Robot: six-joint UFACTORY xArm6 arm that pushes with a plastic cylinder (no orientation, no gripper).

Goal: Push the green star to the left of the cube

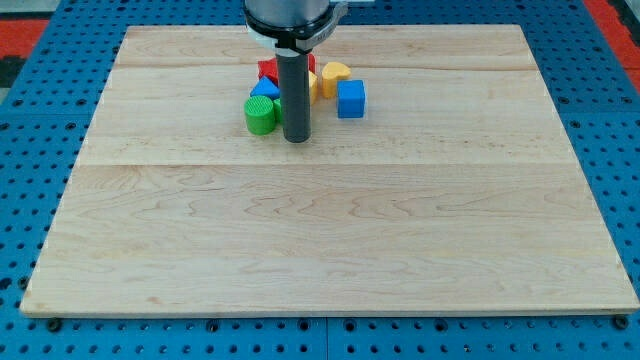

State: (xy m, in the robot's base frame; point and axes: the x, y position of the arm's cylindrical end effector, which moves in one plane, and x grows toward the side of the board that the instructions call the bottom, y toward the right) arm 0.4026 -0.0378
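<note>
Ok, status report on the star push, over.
My tip down at the cluster's bottom edge, right of the green cylinder. Green star not made out; rod hides that spot. Blue cube at cluster's right, clear.

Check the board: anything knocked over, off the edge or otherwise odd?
Nothing damaged or off the board. The blocks sit bunched near the view's top: green cylinder, blue cube, yellow block, red block. My tip stands just right of the cylinder, hiding whatever lies behind the rod.
</note>
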